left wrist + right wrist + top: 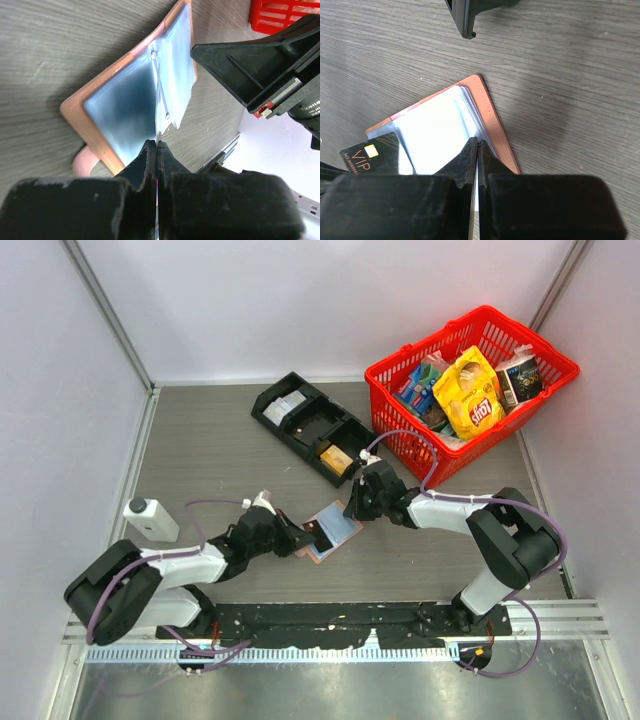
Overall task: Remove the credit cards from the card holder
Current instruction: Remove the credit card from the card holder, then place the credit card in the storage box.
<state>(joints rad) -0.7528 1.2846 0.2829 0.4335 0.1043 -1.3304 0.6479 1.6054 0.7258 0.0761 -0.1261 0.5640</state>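
The salmon-pink card holder (340, 522) lies open on the grey table, its pale blue sleeves facing up (120, 100). A black credit card marked VIP (370, 157) sticks out of its near-left side (318, 533). My left gripper (303, 537) is shut on this card, which shows edge-on as a thin line between the jaws (157, 145). My right gripper (357, 508) is shut on the sleeve edge at the holder's far-right side (477, 141), beside the pink cover (495, 127). In the left wrist view the right gripper's black body (250, 65) is beyond the holder.
A black compartment tray (315, 427) lies at the back centre. A red basket (540, 352) with snack packs stands at the back right, its corner seen in the left wrist view (280, 15). A small white device (152, 520) rests at the left by the wall.
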